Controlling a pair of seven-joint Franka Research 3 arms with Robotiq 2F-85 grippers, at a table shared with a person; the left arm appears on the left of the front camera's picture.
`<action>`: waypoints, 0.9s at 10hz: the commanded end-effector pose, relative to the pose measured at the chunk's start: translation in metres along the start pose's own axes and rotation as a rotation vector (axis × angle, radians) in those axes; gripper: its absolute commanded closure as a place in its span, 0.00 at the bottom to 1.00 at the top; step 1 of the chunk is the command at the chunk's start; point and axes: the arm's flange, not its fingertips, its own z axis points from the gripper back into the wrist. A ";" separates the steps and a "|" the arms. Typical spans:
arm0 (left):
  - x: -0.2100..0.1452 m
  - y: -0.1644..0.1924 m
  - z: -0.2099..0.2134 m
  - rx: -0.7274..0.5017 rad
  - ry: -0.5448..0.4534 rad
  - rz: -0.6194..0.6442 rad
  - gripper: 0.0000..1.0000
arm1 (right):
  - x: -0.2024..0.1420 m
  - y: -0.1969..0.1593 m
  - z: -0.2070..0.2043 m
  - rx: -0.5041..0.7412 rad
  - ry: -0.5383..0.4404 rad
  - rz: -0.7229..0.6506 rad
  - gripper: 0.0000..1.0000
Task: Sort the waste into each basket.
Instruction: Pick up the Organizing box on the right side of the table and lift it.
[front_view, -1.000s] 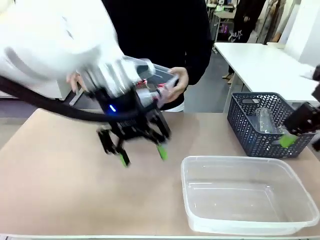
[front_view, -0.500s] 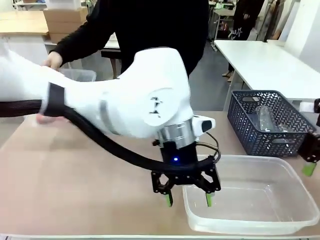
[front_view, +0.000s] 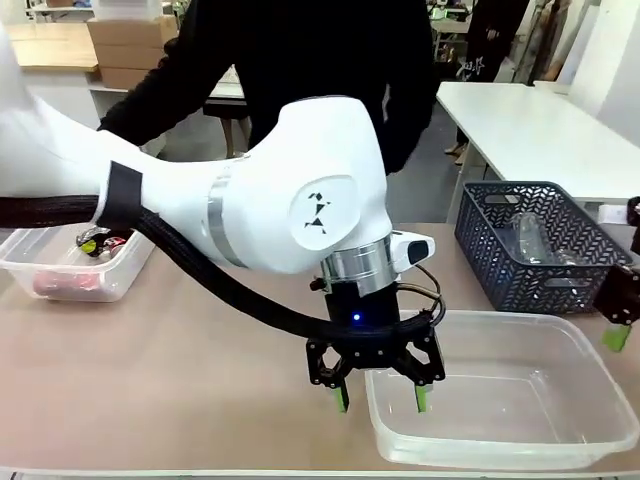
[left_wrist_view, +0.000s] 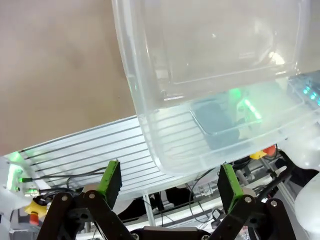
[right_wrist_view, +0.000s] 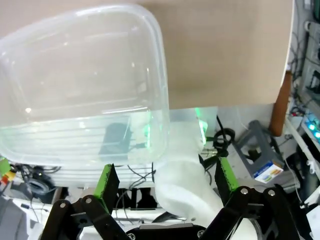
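My left arm reaches across the middle of the frame, and its fingers (front_view: 380, 399) hang spread wide and empty over the near left rim of a large clear tub (front_view: 500, 388) at lower right. One green pad sits outside the wall and one inside, which I judge is a straddle meant for gripping that rim to shift the tub. In the left wrist view the same tub (left_wrist_view: 210, 80) fills the upper right, with nothing between my pads (left_wrist_view: 111, 177).

My right fingers (right_wrist_view: 163, 182) are also wide open and empty; in the front view only a green tip (front_view: 617, 337) shows at the right edge, parked clear of the work.

A dark lattice basket (front_view: 538, 245) at centre right already holds clear plastic bottles (front_view: 535, 240). At centre left a smaller clear tub (front_view: 75, 268) on the counter (front_view: 180, 380) holds red and dark foil wrappers (front_view: 70, 280).

Half a second ago that smaller tub was not on the counter; the person's hand was there. My left fingers have barely moved since.
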 end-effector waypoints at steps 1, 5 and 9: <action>0.015 0.005 -0.014 0.022 -0.049 0.076 0.00 | 0.032 0.007 -0.052 -0.011 0.084 0.020 0.00; 0.041 0.008 -0.032 0.051 -0.143 0.150 0.00 | 0.044 -0.001 -0.140 0.079 0.238 0.002 0.00; 0.049 0.009 -0.035 0.063 -0.146 0.175 0.00 | 0.027 -0.010 -0.141 0.095 0.182 -0.037 0.00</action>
